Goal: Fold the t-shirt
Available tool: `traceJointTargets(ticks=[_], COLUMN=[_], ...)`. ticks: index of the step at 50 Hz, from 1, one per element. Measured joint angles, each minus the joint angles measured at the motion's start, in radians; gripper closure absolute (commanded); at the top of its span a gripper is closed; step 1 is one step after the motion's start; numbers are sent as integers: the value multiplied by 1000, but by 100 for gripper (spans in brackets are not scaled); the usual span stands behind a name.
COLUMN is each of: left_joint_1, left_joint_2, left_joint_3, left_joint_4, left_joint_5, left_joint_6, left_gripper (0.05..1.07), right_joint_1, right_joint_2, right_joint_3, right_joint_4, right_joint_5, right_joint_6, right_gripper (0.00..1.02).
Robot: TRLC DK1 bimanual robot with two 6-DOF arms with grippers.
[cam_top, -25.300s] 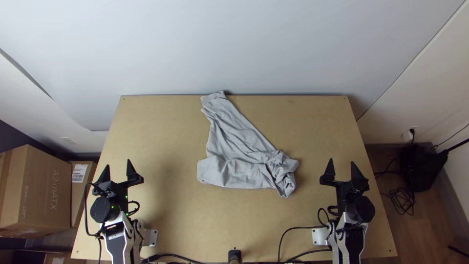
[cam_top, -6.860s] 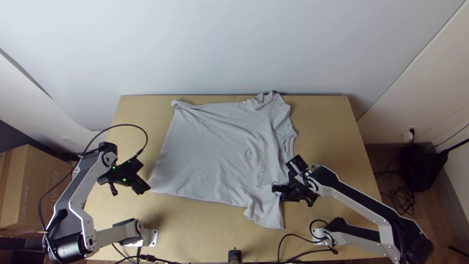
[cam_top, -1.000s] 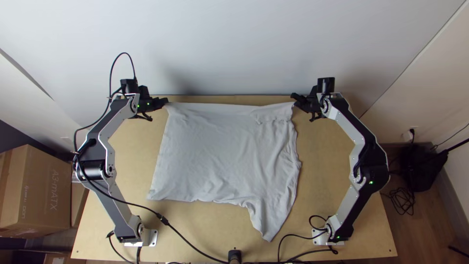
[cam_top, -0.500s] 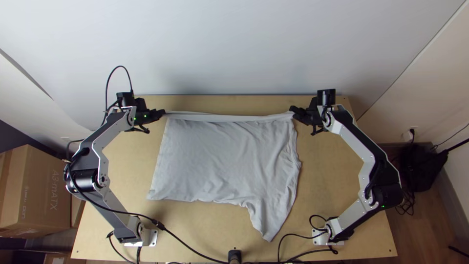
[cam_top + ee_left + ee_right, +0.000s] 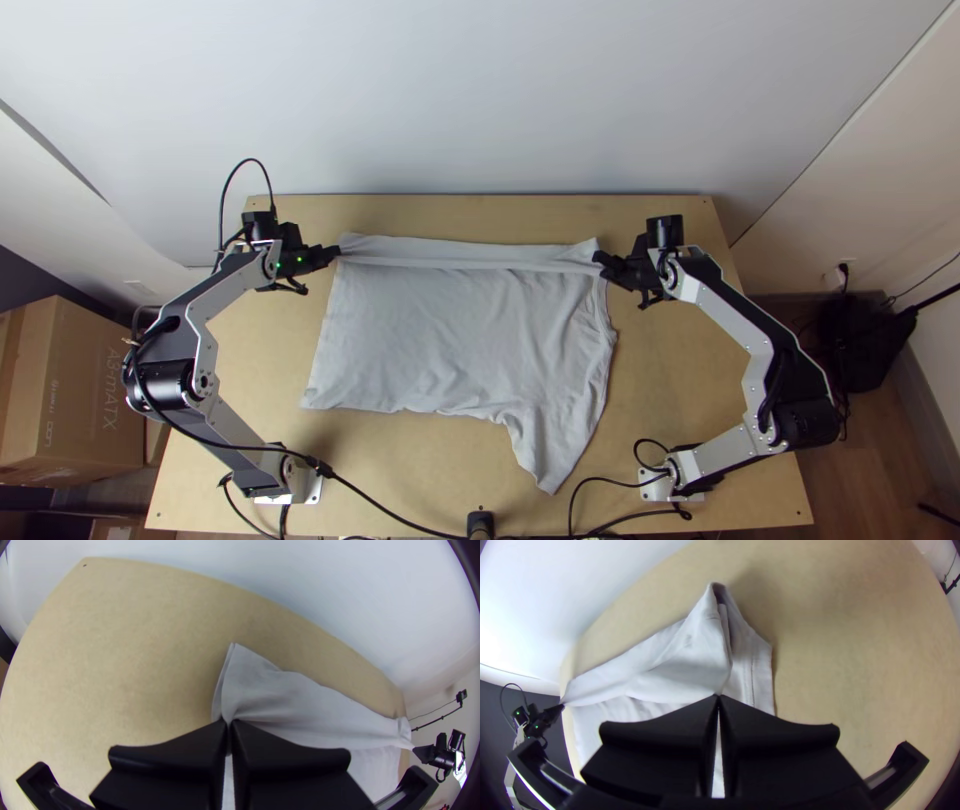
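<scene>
T-shirt [image 5: 450,330]: light grey, spread on the table [image 5: 670,370]. Far side partly folded over, a strip there drawn taut crosswise, pinched at both ends. Body mostly flat, shallow wrinkles. One sleeve juts from the near edge, right of middle.

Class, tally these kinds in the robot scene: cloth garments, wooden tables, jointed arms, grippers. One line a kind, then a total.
Pale grey cloth t-shirt: 1
Light wooden table: 1
Silver-and-black jointed arms: 2 (left arm, right arm)
Black two-fingered grippers: 2 (left gripper, right gripper)
Total: 6
</scene>
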Motion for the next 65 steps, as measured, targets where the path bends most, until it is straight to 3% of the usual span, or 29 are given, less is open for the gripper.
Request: traceJointTargets(ticks=[6, 11, 17, 18, 19, 22, 23, 27, 30, 38, 45, 49, 56, 65], left_joint_1=[0, 0, -1, -1, -1, -1, -1, 0, 2, 7, 13, 13, 14, 14], left_joint_2=[-11, -31, -46, -48, -51, -58, -60, -65, -72, -138, -260, -338, -441, -525], left_joint_3=[-34, -67, -84, -87, -89, -98, -99, -100, -100, -115, -145, -160, -187, -214], left_joint_4=[26, 42, 45, 46, 48, 48, 48, 45, 32, -2, -42, -83, -157, -211], left_joint_5=[0, 0, 0, 0, 0, 0, 0, -1, -1, -1, -1, 0, -1, -1], left_joint_6=[4, 8, 11, 11, 11, 12, 11, 11, 11, 12, 27, 39, 67, 83], left_gripper=[103, 69, 65, 61, 56, 41, 36, 17, 12, 12, 12, 12, 12, 12], right_joint_1=[0, 0, 0, 0, 0, 0, 0, 0, 0, 6, 59, 101, 150, 302], right_joint_2=[-14, -25, -52, -59, -64, -87, -95, -133, -167, -325, -450, -489, -502, -484], right_joint_3=[-23, -50, -96, -106, -111, -134, -139, -150, -153, -196, -215, -221, -234, -289], right_joint_4=[1, 1, 1, 1, 1, -6, -14, -85, -127, -185, -319, -402, -631, -767], right_joint_5=[0, 0, 0, 0, 0, 0, 0, 0, 1, 1, 0, -5, -80, -84], right_joint_6=[3, 3, 4, 6, 6, 8, 10, 11, 14, 18, 35, 72, 150, 202], right_gripper=[100, 100, 99, 95, 81, 18, 10, 9, 8, 7, 4, 4, 4, 7])
